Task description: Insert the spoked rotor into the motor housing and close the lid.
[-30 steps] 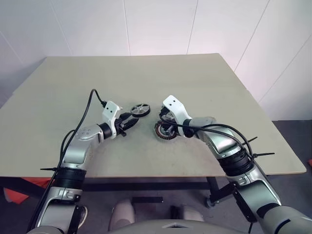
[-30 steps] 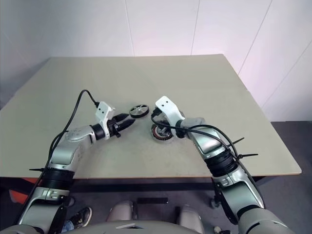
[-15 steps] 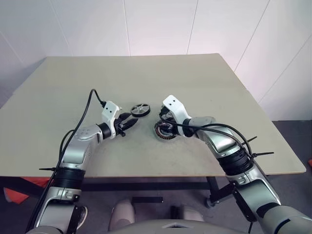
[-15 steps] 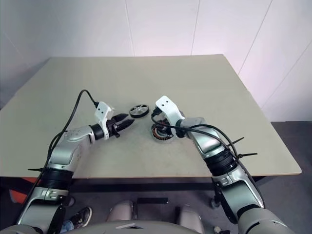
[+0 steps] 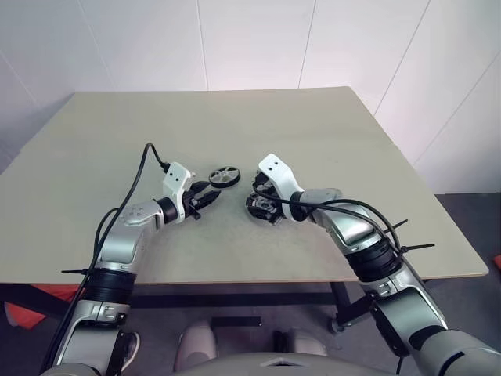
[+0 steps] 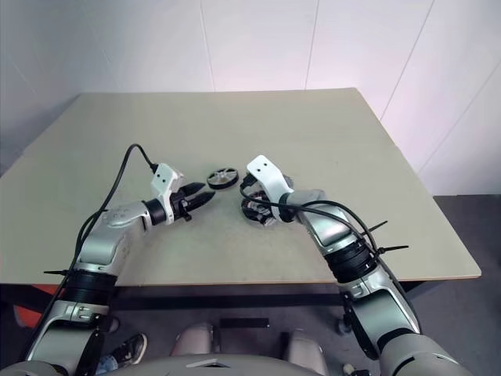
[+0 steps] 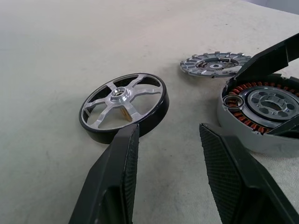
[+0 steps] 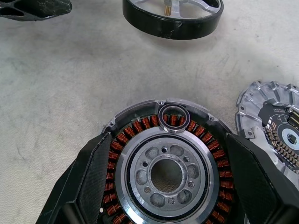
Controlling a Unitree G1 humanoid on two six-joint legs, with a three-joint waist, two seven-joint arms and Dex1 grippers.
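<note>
Coppery-wound motor housing (image 8: 167,172) sits between the spread right jaws (image 8: 170,186); spoked rotor (image 7: 124,106) lies ahead of the parted, empty left jaws (image 7: 170,179).

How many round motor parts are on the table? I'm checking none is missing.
4. The spoked rotor lies before the left gripper; the motor housing sits between the right gripper's open fingers; a small ring rests on its windings; the lid lies beside it.

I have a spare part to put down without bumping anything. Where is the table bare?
The table is bare along its far edge and both sides. The middle is crowded: spoked rotor, motor housing, lid and both tools, left tool and right tool, sit close together.
</note>
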